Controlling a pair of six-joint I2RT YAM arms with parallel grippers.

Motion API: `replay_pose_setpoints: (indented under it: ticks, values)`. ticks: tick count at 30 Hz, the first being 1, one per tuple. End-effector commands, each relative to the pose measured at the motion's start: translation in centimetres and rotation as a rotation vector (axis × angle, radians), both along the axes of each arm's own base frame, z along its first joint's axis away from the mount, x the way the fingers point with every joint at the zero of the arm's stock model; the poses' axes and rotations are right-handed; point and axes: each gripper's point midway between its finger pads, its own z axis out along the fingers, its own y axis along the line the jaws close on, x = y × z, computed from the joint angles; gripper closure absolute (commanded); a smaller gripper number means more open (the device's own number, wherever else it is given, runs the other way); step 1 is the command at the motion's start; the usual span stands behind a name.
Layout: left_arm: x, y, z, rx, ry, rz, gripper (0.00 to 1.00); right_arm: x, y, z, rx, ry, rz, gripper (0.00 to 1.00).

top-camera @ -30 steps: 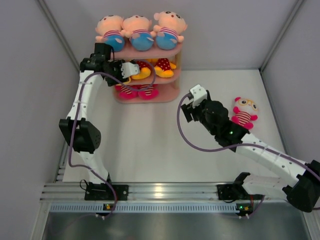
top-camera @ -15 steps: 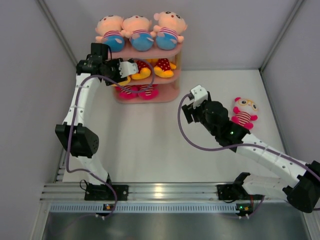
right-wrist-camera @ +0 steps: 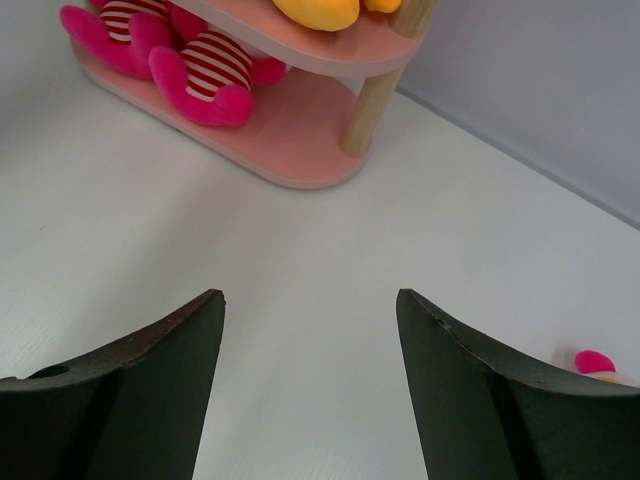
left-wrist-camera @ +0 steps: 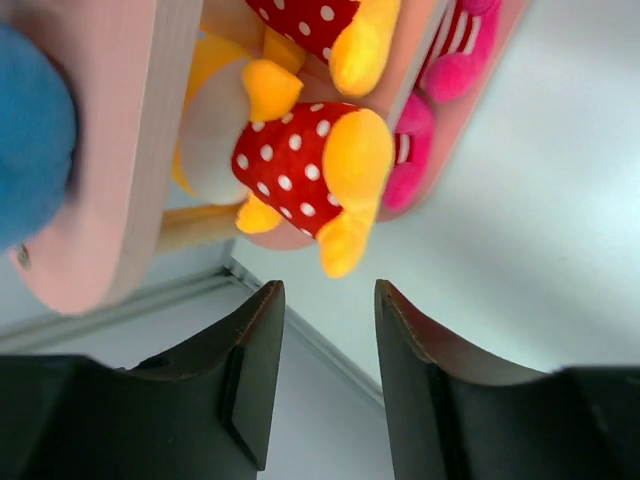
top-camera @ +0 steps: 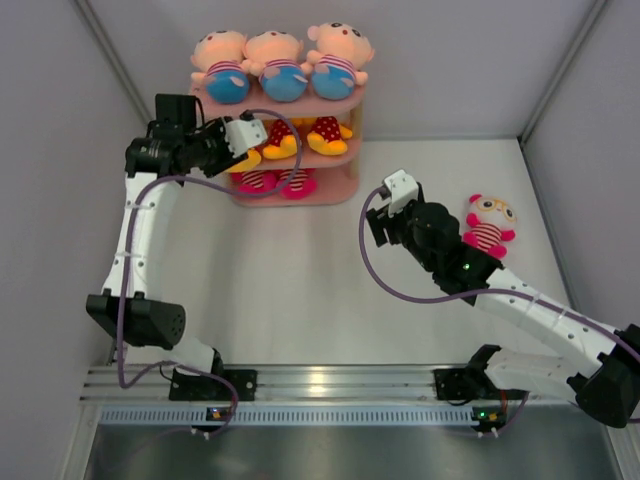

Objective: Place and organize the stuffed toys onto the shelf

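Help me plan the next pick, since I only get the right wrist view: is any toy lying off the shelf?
Observer: Yes, one pink-and-white toy lies on the table, beside the right arm and behind the open right gripper.
Operator: Is the top board full?
Observer: Three striped-shirt toys sit side by side across the top of the shelf.
Operator: And the left gripper?
Observer: The left gripper is open and empty at the shelf's left end, facing a polka-dot toy on the middle board.
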Motion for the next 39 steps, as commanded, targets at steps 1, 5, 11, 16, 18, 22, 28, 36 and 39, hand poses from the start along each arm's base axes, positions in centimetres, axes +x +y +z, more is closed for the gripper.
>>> replay_pose_setpoints:
  ticks: [1,5,11,16,18,22,28,36,39]
  values:
    - [-2.7,-0.5,0.9,-0.125,0.014,0.081,0.58,0.2,-0.1,0.7,0.038,-0.012,-0.003,0.30]
    - [-5.2,0.5,-6.3,-0.079,0.188,0.130,0.70,0.3,0.1,0.6,0.044,-0.015,0.004,0.30]
    - [-3.3,0.0,-9.8,-0.101,0.295,0.159,0.72,0.0,0.3,0.9,0.065,-0.010,0.012,0.31]
    - [1.1,1.0,-9.4,-0.099,0.236,0.267,0.73,-0.3,-0.6,0.8,0.056,-0.010,-0.009,0.31]
    - [2.5,1.3,-9.5,-0.083,0.221,0.281,0.73,-0.4,-0.9,0.8,0.050,-0.012,-0.017,0.31]
    - [4.4,1.6,-9.2,-0.067,0.164,0.287,0.73,-0.5,-1.4,0.9,0.042,-0.022,-0.032,0.31]
    - [5.9,2.3,-9.1,-0.028,0.120,0.309,0.69,-0.3,-1.5,0.6,0.032,-0.020,-0.038,0.31]
    - [6.9,2.0,-8.8,-0.059,0.090,0.308,0.64,1.1,-2.9,-1.4,0.059,0.078,-0.132,0.30]
    - [7.0,1.6,-8.3,-0.092,0.084,0.314,0.64,2.4,-5.3,-3.5,0.113,0.178,-0.234,0.30]
